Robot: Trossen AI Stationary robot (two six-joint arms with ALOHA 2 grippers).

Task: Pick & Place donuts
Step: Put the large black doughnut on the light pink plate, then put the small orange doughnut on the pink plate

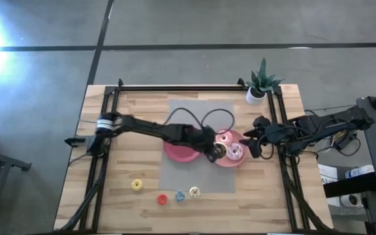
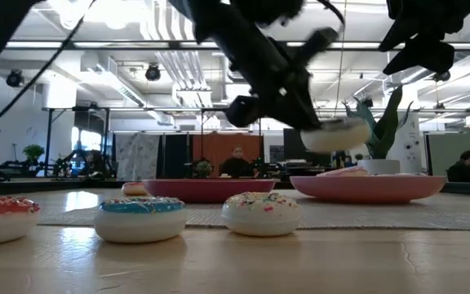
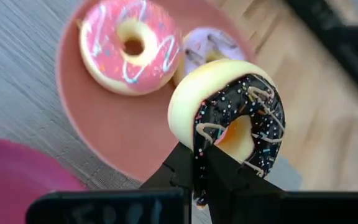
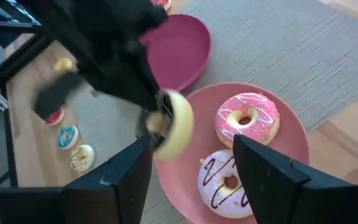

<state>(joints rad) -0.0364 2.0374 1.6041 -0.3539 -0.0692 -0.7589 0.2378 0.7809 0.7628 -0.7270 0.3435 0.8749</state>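
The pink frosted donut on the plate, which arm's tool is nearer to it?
Left. The left tool hangs beside the pink frosted donut, gripping the chocolate donut; the right tool waits off the plate.

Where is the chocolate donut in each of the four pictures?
High view: chocolate donut at the light pink plate's left rim, in the left gripper.
Low view: pale underside, held above that plate.
Left wrist: centre, pinched.
Right wrist: edge-on, left of centre.
Shared landmark: the plate.
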